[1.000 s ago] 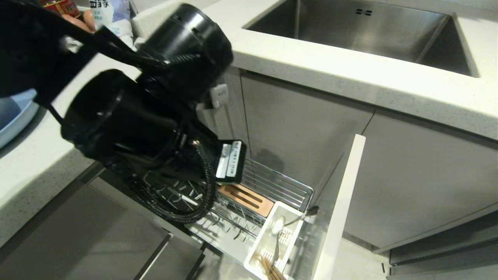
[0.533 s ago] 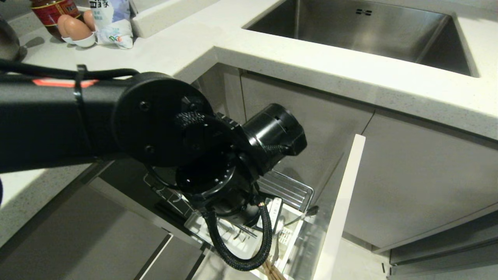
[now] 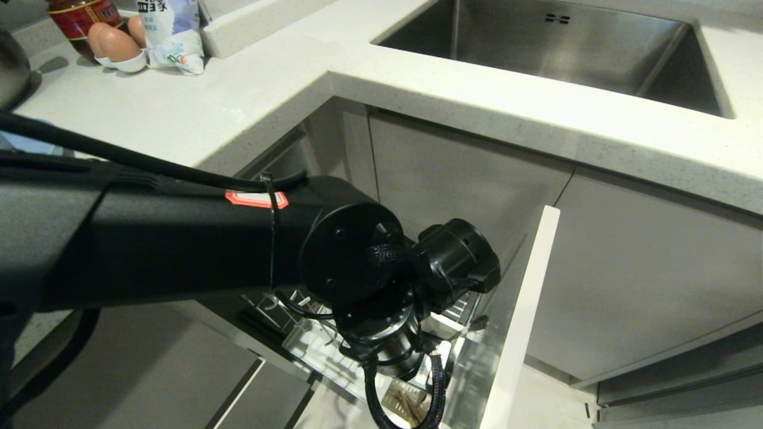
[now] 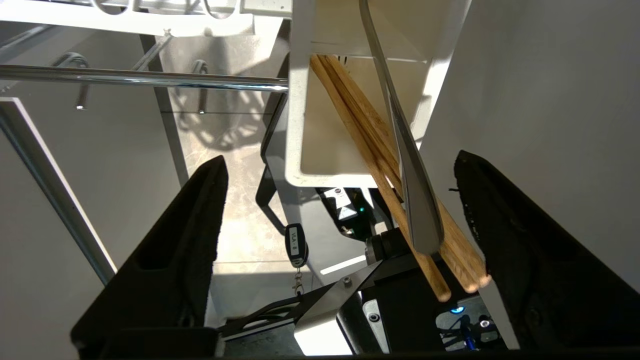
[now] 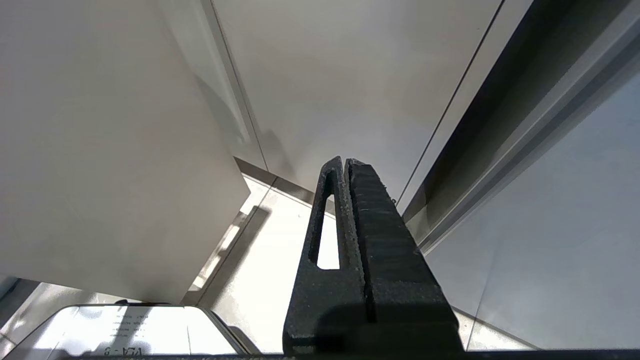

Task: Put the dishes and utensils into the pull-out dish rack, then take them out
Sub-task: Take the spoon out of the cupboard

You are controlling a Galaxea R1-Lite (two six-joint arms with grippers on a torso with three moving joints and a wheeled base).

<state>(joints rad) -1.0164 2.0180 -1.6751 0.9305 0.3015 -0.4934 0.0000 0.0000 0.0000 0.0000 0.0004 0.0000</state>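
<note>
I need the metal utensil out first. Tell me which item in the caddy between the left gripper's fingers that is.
The spoon: its flat silver handle lies over the round, light-brown wooden chopsticks in the white caddy, inside the open left gripper.

The left gripper (image 4: 340,200) is positioned over the utensil caddy (image 4: 300,150) at the front corner of the pull-out dish rack (image 3: 310,342). The chopsticks (image 4: 380,165) and spoon (image 4: 410,170) are leaned in the caddy, between the spread fingers, nearer one finger (image 4: 520,260). The front panel (image 3: 524,316) is located just beside that finger.
</note>
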